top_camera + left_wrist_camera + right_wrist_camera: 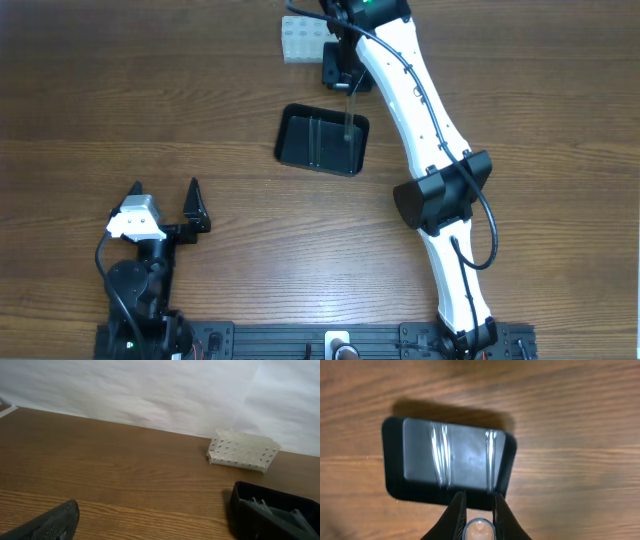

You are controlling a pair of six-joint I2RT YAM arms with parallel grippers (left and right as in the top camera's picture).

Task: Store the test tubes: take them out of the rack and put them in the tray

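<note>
Holding a test tube [479, 531] above the tray [394, 487] rim.
Right gripper [476, 497] pinches the tube; left gripper [164, 192] is spread wide, well apart from the tray.

A: Where can you pass?
B: Open counter [150, 90] runs from the tray [282, 140] out to your left pincer [164, 186].
A: What blocks you?
B: The rack [303, 40] just behind the tray, the right arm [420, 110] slanting along its right side, and test tubes [442, 457] lying on the tray floor.
</note>
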